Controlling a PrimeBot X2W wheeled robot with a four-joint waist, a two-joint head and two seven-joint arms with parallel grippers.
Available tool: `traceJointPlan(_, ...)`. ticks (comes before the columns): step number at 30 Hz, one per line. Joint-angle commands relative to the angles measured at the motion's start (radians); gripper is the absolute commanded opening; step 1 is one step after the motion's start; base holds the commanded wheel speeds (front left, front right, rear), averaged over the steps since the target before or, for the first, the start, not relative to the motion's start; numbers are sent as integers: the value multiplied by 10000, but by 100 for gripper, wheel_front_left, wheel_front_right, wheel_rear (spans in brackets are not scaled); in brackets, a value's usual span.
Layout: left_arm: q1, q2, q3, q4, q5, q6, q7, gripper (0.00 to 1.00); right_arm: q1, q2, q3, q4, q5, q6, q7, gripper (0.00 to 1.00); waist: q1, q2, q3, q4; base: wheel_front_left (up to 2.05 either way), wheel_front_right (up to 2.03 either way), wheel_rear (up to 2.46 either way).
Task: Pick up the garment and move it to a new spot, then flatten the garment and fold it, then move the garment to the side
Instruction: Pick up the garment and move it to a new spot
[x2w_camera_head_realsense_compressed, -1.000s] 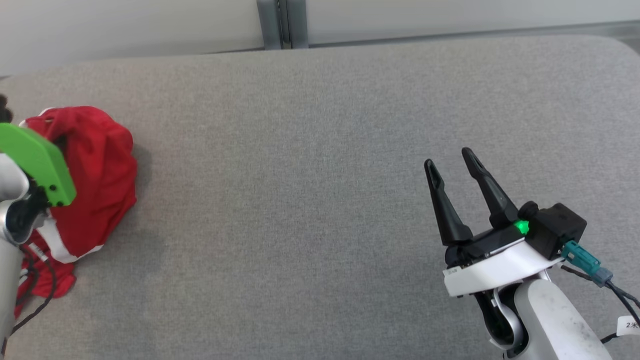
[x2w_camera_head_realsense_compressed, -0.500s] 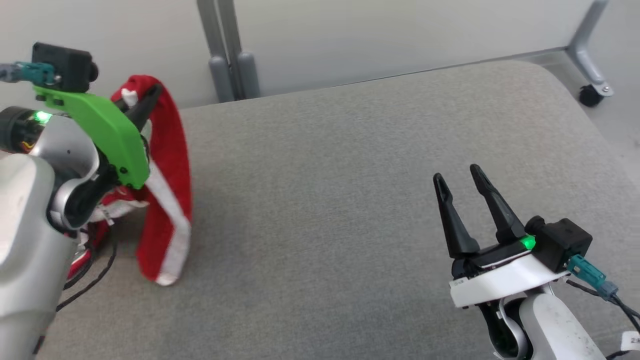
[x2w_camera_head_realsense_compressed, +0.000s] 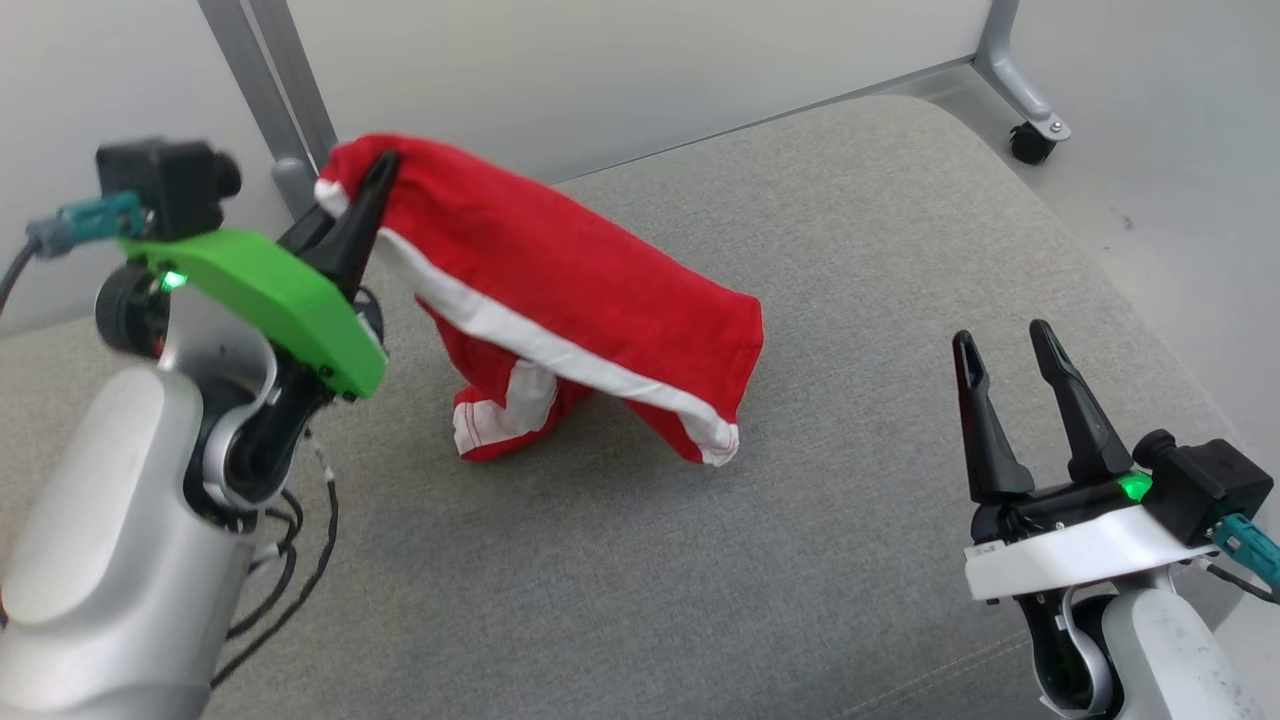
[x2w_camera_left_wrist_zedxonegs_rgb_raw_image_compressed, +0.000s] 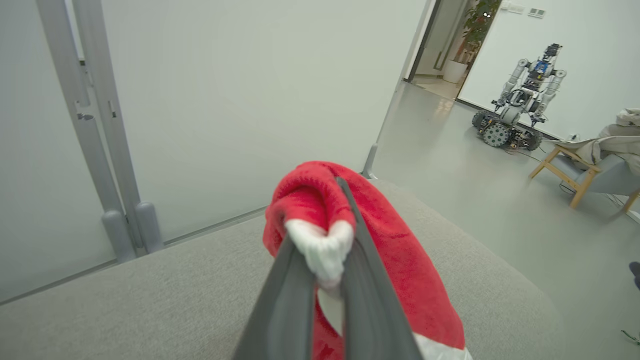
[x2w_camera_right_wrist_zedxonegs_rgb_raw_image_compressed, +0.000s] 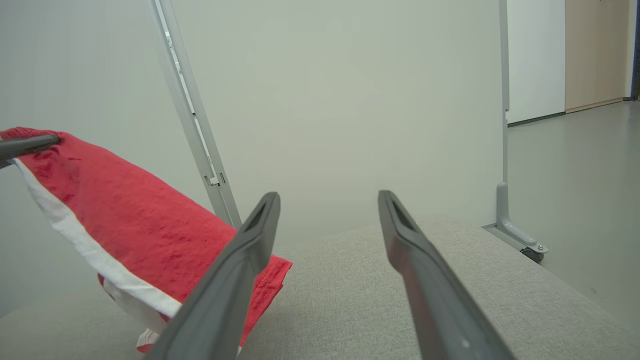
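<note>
Fingers (x2w_camera_head_realsense_compressed: 350, 230) on my left gripper (x2w_camera_head_realsense_compressed: 380, 168) are pressing together, pinching the garment (x2w_camera_head_realsense_compressed: 580, 290) by its white-trimmed edge. Garment is hanging from 10 o'clock toward centre, lower folds reaching down to the cushion (x2w_camera_head_realsense_compressed: 850, 250). I am holding my right gripper (x2w_camera_head_realsense_compressed: 1001, 332) at 4 o'clock, fingers spread, well apart from the garment.

Head camera's up high, looking down across the grey cushion (x2w_camera_head_realsense_compressed: 620, 560) to its far edge. Left wrist camera's tight on the red garment (x2w_camera_left_wrist_zedxonegs_rgb_raw_image_compressed: 400, 260); right wrist camera's low, facing the white partition (x2w_camera_right_wrist_zedxonegs_rgb_raw_image_compressed: 325, 100). All three share garment and cushion.
</note>
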Motion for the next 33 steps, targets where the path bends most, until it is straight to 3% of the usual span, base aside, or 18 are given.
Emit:
traceJointPlan(1, 544, -67, 202, 207, -156, 128, -358, 0, 104, 29, 16, 22, 74, 1, -33, 100, 1, -1, 171, 72, 0, 0, 0)
traceJointPlan(9, 3114, -813, 1335, 2866, -852, 436, -3050, 0, -46, -34, 362, 256, 154, 1, -33, 100, 1, -1, 322, 497, 0, 0, 0)
traceJointPlan(14, 3578, -1261, 1417, 4744, -863, -2, -4235, 0, -113, -200, 445, 329, 176, 1, -33, 100, 1, -1, 301, 845, 0, 0, 0)
traceJointPlan(16, 3471, -1328, 1281, 5334, -666, -182, -4484, 100, -108, -279, 478, 360, 180, 1, -33, 100, 1, -1, 276, 986, 0, 0, 0)
traceJointPlan(21, 3084, -1448, 957, 6341, -250, -457, -4856, 100, -91, -386, 566, 403, 170, 1, -32, 100, 1, -1, 202, 1268, 0, 0, 0)
traceJointPlan(25, 2905, -1191, 823, 6464, 334, -540, -5093, 100, 16, -438, 592, 395, 154, 1, -32, 100, 1, -1, 149, 1420, 0, 0, 0)
traceJointPlan(29, 2921, -751, 647, 5989, 1366, -66, -5187, 100, 184, -463, 552, 373, 113, 1, -32, 100, 1, -1, 58, 1539, 0, 0, 0)
traceJointPlan(33, 3435, -479, 1030, 4604, 2247, 416, -5170, 100, 323, -491, 537, 323, 3, 1, -32, 100, 1, -1, -91, 1639, 0, 0, 0)
